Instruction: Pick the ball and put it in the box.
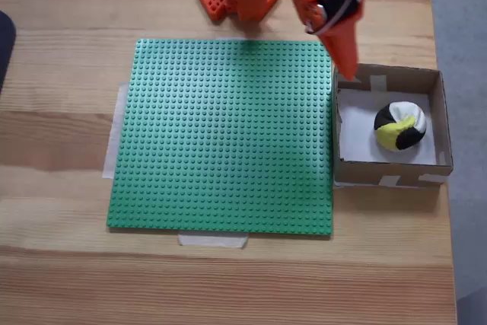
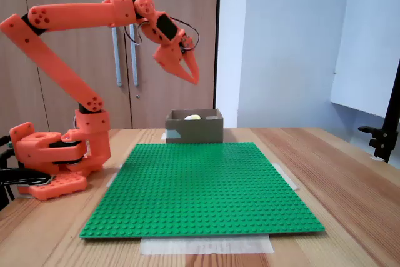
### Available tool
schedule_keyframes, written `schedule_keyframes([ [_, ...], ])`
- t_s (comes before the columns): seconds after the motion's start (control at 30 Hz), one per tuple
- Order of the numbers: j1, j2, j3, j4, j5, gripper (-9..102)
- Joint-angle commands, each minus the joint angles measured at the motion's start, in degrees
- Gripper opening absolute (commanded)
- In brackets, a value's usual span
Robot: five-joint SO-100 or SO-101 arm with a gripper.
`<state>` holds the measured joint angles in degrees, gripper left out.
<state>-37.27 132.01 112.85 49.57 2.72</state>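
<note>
Wooden cupboard doors and a pale wall stand behind a light wood desk (image 1: 68, 279). From the pincer (image 2: 192, 78) outward: it hangs in the air, empty, its two orange fingers drawn together to a point, angled downward. In the top-down fixed view the pincer (image 1: 348, 68) tip lies over the box's far left corner; in the side-on fixed view it is well above the box (image 2: 195, 130).

The box (image 1: 441, 123) sits at the desk's right edge in the top-down view, just beside the right edge of a green studded mat (image 1: 224, 135). Inside it, on the white bottom toward the right wall, rests the ball (image 1: 399, 125); in the side-on view only the ball's (image 2: 192, 117) top peeks over the rim.

The mat covers the desk's middle, with tape strips (image 1: 213, 240) at its edges. The arm's base (image 2: 53, 161) stands at the desk's far edge in the top-down view.
</note>
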Motion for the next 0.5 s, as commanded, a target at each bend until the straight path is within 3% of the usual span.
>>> schedule_keyframes([
  [0.0, 3.1, 4.5, 0.8, 0.3, -1.4, -1],
  [0.47, 21.0, 13.8, 8.3, 0.3, -2.7, -1],
])
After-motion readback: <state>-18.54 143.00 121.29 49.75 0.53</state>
